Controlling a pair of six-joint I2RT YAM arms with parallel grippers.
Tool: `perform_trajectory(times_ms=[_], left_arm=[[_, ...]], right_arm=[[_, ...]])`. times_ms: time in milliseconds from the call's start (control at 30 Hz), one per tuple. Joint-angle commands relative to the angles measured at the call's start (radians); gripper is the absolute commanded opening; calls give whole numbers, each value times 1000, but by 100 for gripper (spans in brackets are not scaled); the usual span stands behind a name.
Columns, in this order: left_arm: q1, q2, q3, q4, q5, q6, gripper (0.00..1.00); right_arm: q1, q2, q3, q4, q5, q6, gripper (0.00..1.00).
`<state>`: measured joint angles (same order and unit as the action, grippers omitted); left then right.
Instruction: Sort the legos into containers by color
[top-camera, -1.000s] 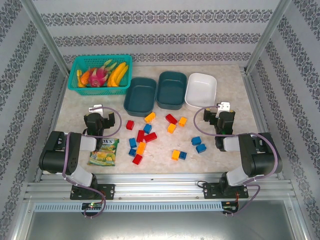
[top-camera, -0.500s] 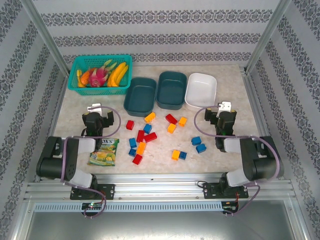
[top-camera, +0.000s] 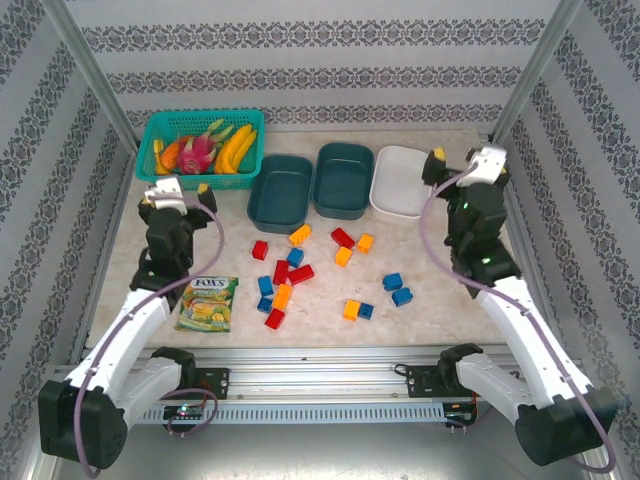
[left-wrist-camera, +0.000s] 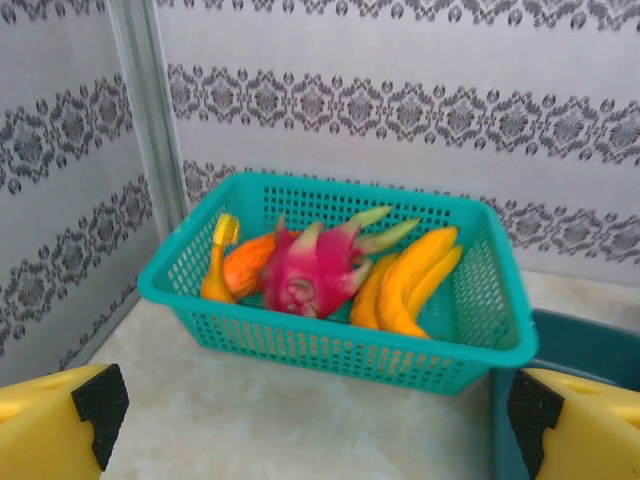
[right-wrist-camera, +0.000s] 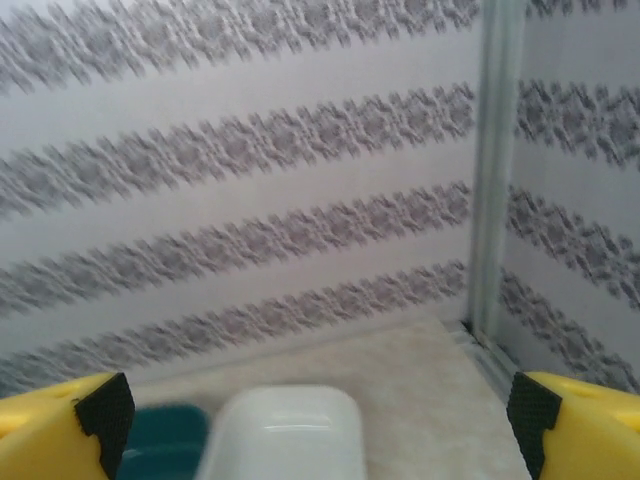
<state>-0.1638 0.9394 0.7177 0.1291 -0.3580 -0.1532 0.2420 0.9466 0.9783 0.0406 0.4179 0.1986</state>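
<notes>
The legos are lying scattered mid-worktop, well short of the left end effector, which is being held wide open facing the fruit basket. The right end effector is being held open facing the white tub, beside two teal tubs.

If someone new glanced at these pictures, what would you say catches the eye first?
The bright teal mesh basket at the far left corner of the table draws the eye first, with a pink dragon fruit and bananas inside. Next comes the scatter of red, orange-yellow and blue legos mid-table, just in front of three empty containers, two dark teal and one white.
</notes>
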Motion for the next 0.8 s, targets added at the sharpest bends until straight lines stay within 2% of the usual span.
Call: perform_trajectory(times_ms=[0, 67, 100, 200, 300, 367, 567, 667, 767], left_arm=[[-7, 47, 303, -562, -17, -351, 100], [-6, 94, 393, -718, -3, -493, 100], [-3, 112, 404, -746, 28, -533, 100], [0, 164, 430, -737, 227, -517, 100], [-19, 199, 433, -727, 372, -526, 100], [-39, 205, 425, -710, 461, -519, 100], [-238, 197, 399, -741, 606, -379, 98], [-337, 185, 339, -742, 681, -351, 97], [-428, 161, 273, -714, 727, -350, 97]], right_arm=[[-27, 23, 114, -469, -188, 363, 98], [-71, 57, 118, -529, -406, 373, 98], [-51, 83, 165, -633, -393, 364, 98], [68, 158, 299, -947, -202, 357, 92], [138, 168, 330, -1098, -186, 403, 87], [155, 149, 307, -1156, -225, 450, 82], [157, 132, 133, -1267, -365, 497, 75], [173, 165, 44, -1278, -424, 478, 74], [204, 199, -33, -1242, -423, 467, 75]])
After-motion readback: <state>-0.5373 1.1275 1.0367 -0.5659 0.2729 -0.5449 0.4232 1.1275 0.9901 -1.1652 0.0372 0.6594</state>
